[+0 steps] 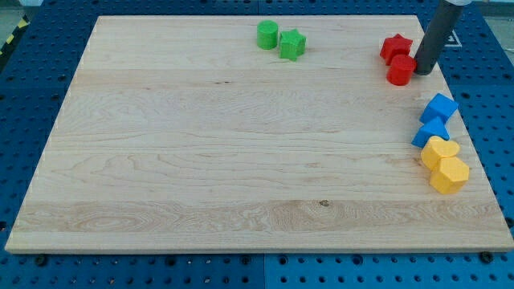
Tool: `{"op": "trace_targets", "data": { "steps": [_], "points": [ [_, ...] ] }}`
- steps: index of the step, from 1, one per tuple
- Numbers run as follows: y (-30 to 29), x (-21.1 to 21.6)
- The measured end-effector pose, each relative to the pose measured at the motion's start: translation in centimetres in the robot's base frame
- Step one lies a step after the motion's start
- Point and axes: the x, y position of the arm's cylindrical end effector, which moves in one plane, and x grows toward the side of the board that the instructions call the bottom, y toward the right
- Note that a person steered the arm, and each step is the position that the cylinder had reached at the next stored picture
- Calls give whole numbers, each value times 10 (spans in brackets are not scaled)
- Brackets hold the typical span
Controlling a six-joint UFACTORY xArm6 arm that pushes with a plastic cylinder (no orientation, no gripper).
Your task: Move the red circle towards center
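The front edge of the pale wooden counter (241, 241) lies closest, a wide stretch of bare grain with a small dark knot low down, and the whole board rests on a blue perforated base (24, 120) that shows around its sides. Moving from the view's left, the first things met are far up at the view's top: a green cylinder (267, 34) and, touching it on its right, a green star-like block (292, 44). Further right, near the top right corner, a red star block (395, 47) sits with the red circle (400, 70) pressed against its lower side, so the red circle is far out toward the board's right edge, well apart from the middle. The dark rod comes down from the view's top right, and my tip (422, 72) stands just at the red circle's right side, touching it or very nearly so; I cannot tell which. There is no pincer on this arm, only the plain rod, so nothing is apart or clamped. Lower along the right edge, a blue block (439, 107) sits above a second blue block (430, 132), the two touching, and right beneath them a yellow block (440, 152) leans against another yellow block (450, 174), the four forming a close column.
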Motion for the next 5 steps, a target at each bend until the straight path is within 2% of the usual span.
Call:
{"op": "trace_targets", "data": {
  "steps": [5],
  "points": [
    [52,17]
  ]
}}
